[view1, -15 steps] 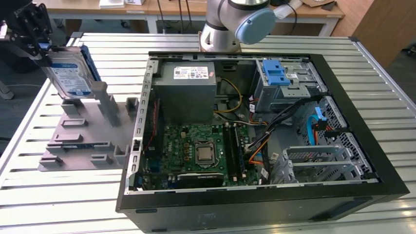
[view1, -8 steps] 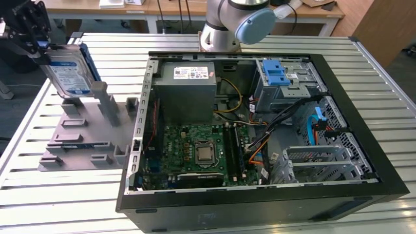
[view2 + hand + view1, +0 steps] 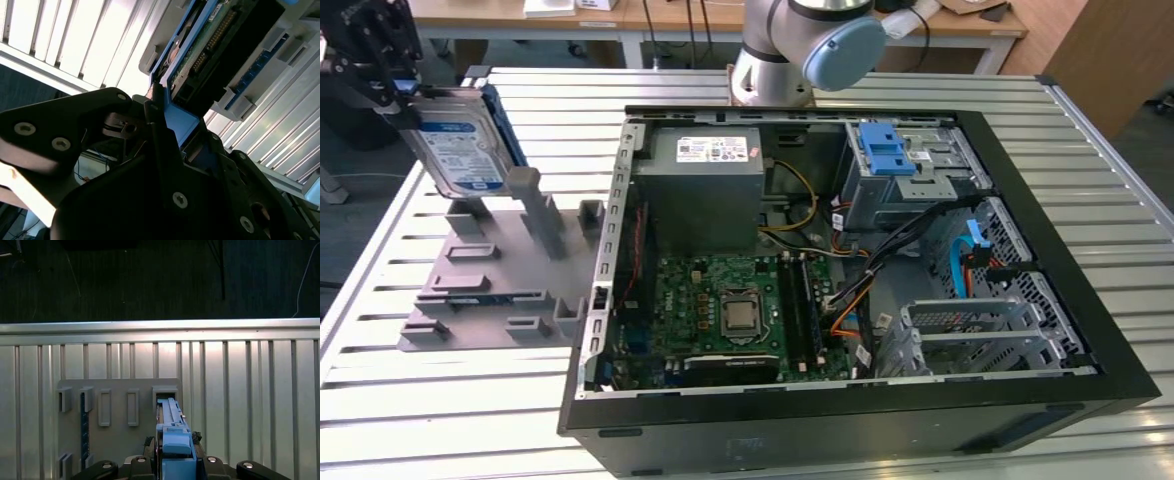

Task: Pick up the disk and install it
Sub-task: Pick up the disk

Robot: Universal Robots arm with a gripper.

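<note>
Pinching the disk (image 3: 456, 150) by its upper end, the end effector (image 3: 411, 100) hung at the exterior view's far left, its black fingers (image 3: 165, 150) pressed against the blue carrier frame. The disk stood on edge, slightly tilted, with its white label and blue band facing the exterior view. Its lower end sat just above the grey slotted fixture (image 3: 487, 275) on the slatted metal counter (image 3: 427, 420), beside one of the fixture's upright posts; whether it touched them could not be told. In the first wrist view the carrier's blue edge (image 3: 172, 435) lay over a slot at the fixture's rim (image 3: 164, 392). The second wrist view showed the disk's underside with its circuit board (image 3: 210, 45). Well apart, to the exterior view's right, the open black computer case (image 3: 854, 425) lay on the counter, holding a green motherboard (image 3: 734, 300), a grey power supply (image 3: 700, 175) and a grey drive cage topped by a blue bracket (image 3: 887, 150).
</note>
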